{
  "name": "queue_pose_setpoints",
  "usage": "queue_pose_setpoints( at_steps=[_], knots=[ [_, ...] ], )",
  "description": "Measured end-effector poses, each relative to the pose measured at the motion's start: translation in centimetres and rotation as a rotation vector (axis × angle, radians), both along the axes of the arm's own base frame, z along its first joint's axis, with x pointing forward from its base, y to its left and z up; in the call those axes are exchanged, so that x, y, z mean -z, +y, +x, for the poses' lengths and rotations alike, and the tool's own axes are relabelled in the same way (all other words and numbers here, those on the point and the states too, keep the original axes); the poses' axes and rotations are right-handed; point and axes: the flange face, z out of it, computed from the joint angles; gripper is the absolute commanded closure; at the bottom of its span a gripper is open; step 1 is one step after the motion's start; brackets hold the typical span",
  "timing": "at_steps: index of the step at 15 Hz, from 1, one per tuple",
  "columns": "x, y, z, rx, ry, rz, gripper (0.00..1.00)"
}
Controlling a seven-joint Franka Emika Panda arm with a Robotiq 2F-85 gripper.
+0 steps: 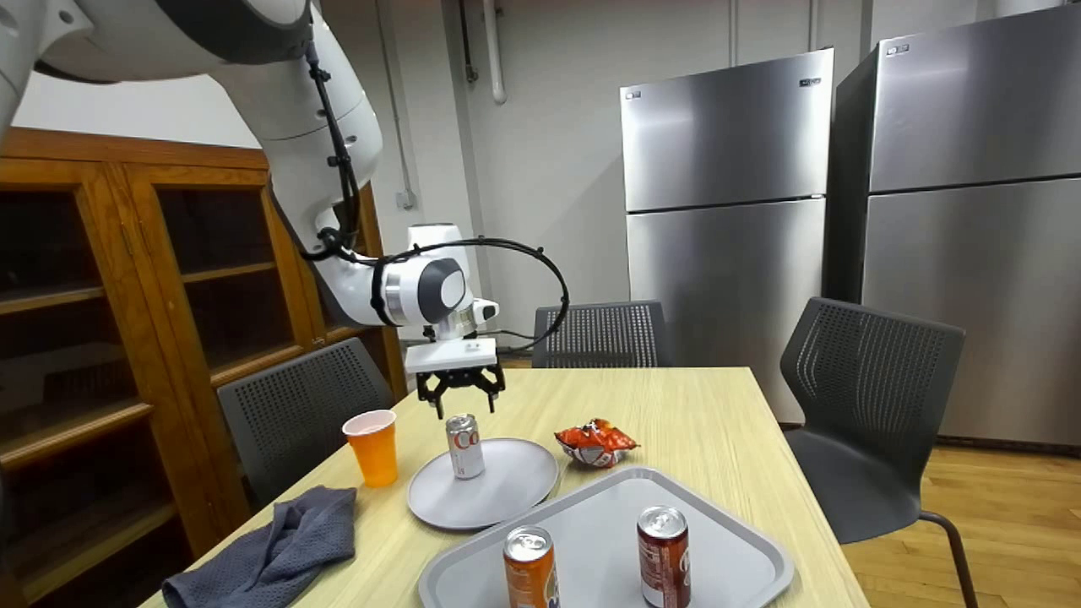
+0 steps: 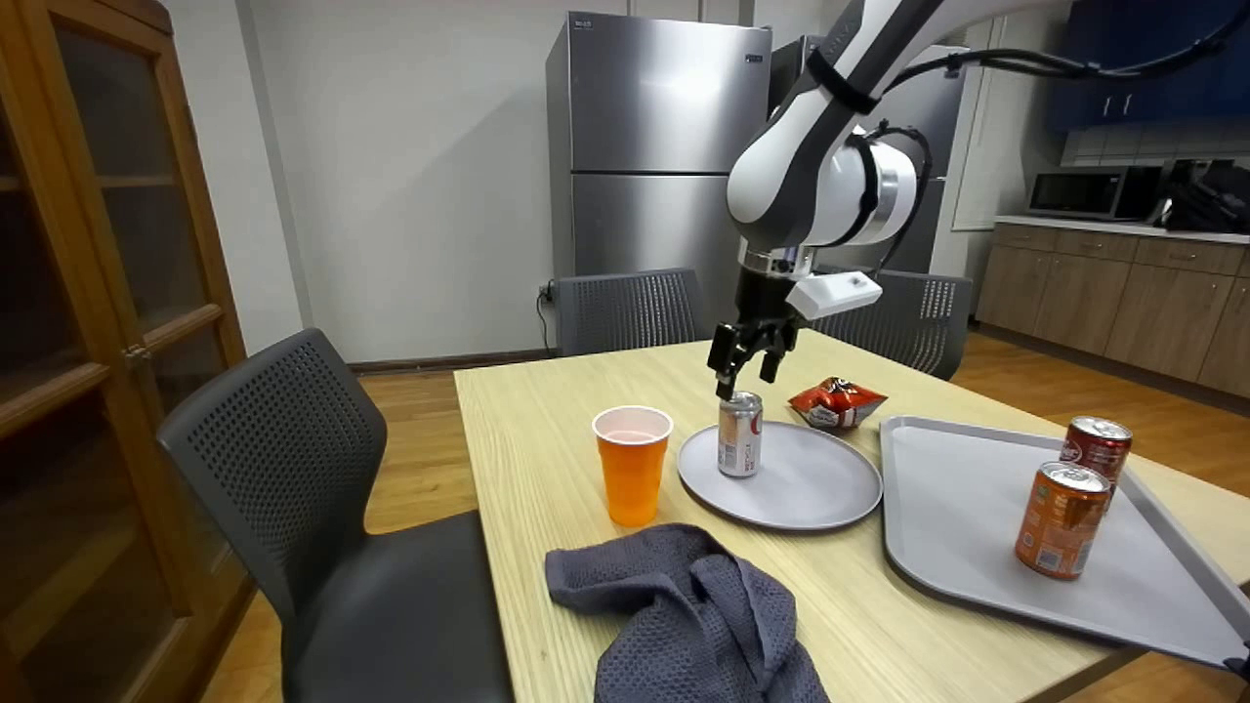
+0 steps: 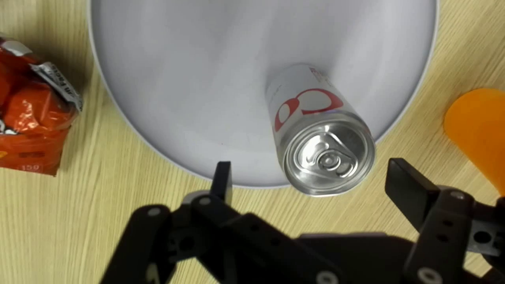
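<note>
Nearest the camera in an exterior view, a dark grey cloth [image 2: 693,635] is lying crumpled near the edge of the worktop [image 2: 547,410]. Beyond it, an orange cup [image 2: 633,474] is standing beside a grey plate [image 2: 811,478]. A silver can [image 3: 331,154] is standing upright on that plate, off centre toward the cup; I am judging that its flat base is giving it steadiness. On the grey tray [image 1: 608,515], an orange can [image 1: 529,574] and a dark red can [image 1: 663,553] are likewise standing upright, the raised rim presumably serving to contain them. A red snack bag [image 1: 595,443] is slumping just beside the plate, its soft wrapper probably offering no firm foot. I am holding my tool [image 1: 465,411] with its fingers [image 3: 410,193] spread apart and nothing clamped. Relative to the tool, the silver can is sitting just below; in the wrist view its lid is showing between the fingertips, nearer the finger on the cup's side, with gaps both ways.
</note>
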Motion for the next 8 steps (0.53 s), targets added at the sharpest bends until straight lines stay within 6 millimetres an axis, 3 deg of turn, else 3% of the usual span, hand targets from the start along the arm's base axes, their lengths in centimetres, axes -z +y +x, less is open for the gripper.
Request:
queue_pose_setpoints(
  at_steps=[8],
  knots=[
    [-4.3,-3.1,-1.4,0.077,-0.001,0.014,0.00]
  ],
)
